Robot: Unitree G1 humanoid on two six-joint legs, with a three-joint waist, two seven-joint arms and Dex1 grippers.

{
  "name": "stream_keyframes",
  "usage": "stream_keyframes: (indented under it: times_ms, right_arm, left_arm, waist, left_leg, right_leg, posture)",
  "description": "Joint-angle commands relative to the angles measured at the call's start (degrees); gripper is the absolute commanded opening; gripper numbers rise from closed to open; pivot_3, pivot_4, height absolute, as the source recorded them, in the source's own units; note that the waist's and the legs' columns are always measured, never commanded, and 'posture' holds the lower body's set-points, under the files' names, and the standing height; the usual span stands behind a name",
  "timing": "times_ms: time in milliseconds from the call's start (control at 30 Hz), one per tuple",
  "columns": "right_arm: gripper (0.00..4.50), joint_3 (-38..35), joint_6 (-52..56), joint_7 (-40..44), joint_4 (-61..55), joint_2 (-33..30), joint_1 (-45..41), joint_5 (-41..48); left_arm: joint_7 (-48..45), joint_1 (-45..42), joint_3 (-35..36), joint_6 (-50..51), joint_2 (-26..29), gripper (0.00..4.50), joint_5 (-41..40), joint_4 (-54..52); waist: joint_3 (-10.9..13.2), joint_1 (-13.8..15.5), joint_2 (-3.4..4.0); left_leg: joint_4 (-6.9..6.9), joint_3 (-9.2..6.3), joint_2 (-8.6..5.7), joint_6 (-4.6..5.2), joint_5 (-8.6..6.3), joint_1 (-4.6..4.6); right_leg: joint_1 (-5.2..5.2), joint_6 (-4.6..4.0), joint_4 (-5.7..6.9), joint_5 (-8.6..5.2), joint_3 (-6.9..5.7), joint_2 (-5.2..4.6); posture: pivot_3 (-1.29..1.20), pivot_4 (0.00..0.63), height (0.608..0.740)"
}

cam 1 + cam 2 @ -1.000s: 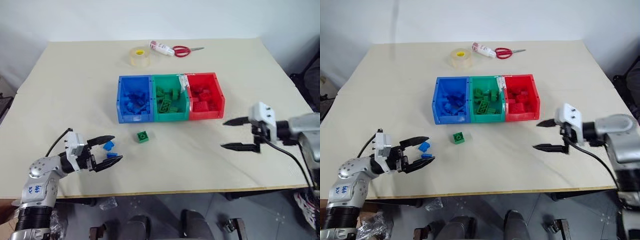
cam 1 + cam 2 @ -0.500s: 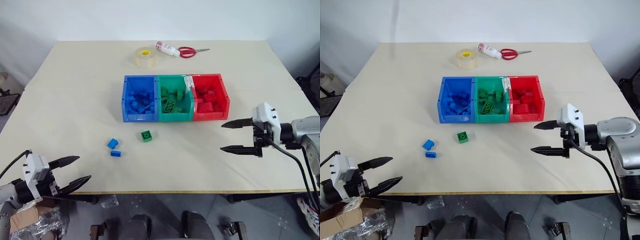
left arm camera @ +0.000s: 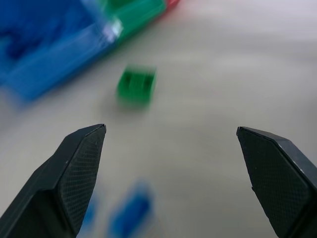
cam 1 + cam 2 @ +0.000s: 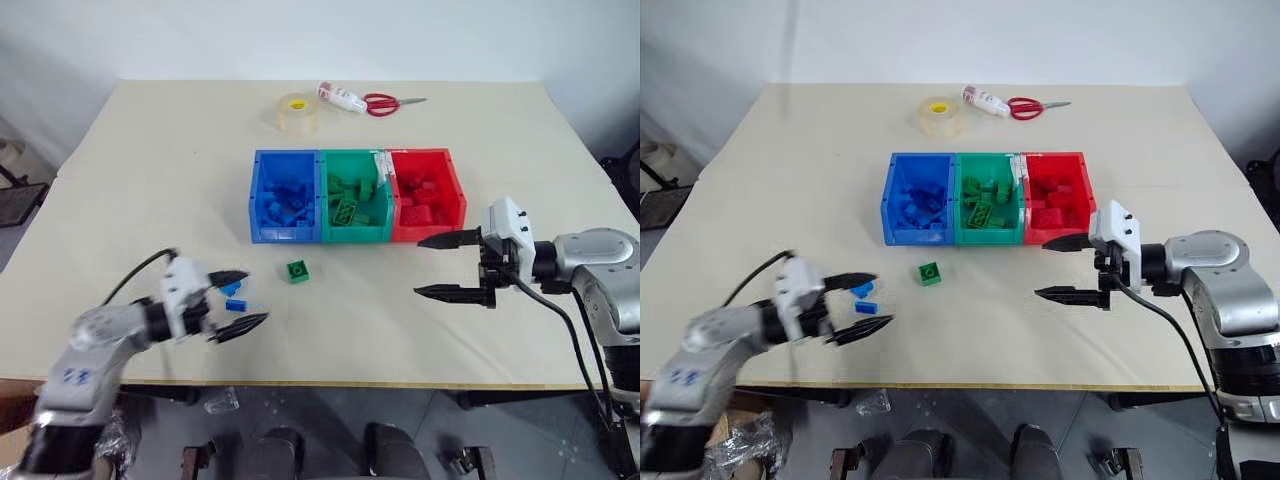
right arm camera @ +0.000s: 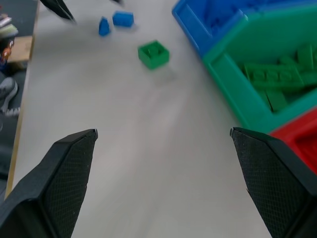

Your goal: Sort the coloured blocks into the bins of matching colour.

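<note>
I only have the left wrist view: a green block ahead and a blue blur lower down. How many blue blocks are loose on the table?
Observer: Two, a far blue block and a near blue block, close to the left gripper.
Operator: Where is the other arm?
Observer: The right gripper hovers open and empty in front of the red bin.
Operator: Any clutter?
Observer: A tape roll and red-handled scissors lie at the far edge.

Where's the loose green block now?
The green block lies on the table, just in front of the blue bin, right of two blue blocks.
</note>
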Motion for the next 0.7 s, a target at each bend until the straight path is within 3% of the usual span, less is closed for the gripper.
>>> stream_keyframes:
  times_ms: [33,367,467,700]
  right_arm:
    - [4.48,-2.81,1.42,-2.94,-4.83,-0.11,2.21,2.17]
    - [4.48,-6.98,3.26,-8.87,-11.35,-0.77,8.97,4.39]
    - [4.5,-7.59,3.56,-9.76,-12.1,-0.92,9.83,4.74]
    - [4.5,-7.86,3.15,-10.46,-11.89,-1.76,10.4,4.95]
  left_arm:
    - [2.01,-6.26,-5.59,0.94,-2.0,4.5,5.11,6.23]
    - [3.92,-16.98,-13.53,-2.23,-8.46,4.5,14.09,20.71]
    - [4.46,-17.8,-13.71,-4.03,-9.76,3.93,15.04,22.19]
    - [3.1,-17.61,-13.82,-4.66,-10.21,1.81,15.57,21.88]
  waist:
    - [0.0,-0.07,0.01]
    - [0.0,0.4,0.0]
    - [-0.01,0.28,0.0]
    - [0.0,0.15,0.0]
  left_leg:
    - [0.0,0.01,-0.01,0.01,-0.01,0.01]
    - [0.23,-0.06,-0.06,0.02,-0.01,0.01]
    - [0.25,-0.06,-0.1,0.05,-0.01,0.01]
    - [0.23,-0.06,-0.09,0.05,-0.01,-0.02]
  right_leg:
    - [-0.01,0.0,-0.01,0.0,0.01,0.0]
    - [0.13,0.03,0.0,0.01,-0.03,0.01]
    - [0.14,0.05,0.0,0.02,0.01,-0.01]
    - [0.09,0.05,0.02,0.02,0.0,-0.01]
  posture:
    - [0.0,0.15,0.74]
    - [0.0,0.15,0.74]
    - [0.0,0.15,0.74]
    - [0.0,0.15,0.74]
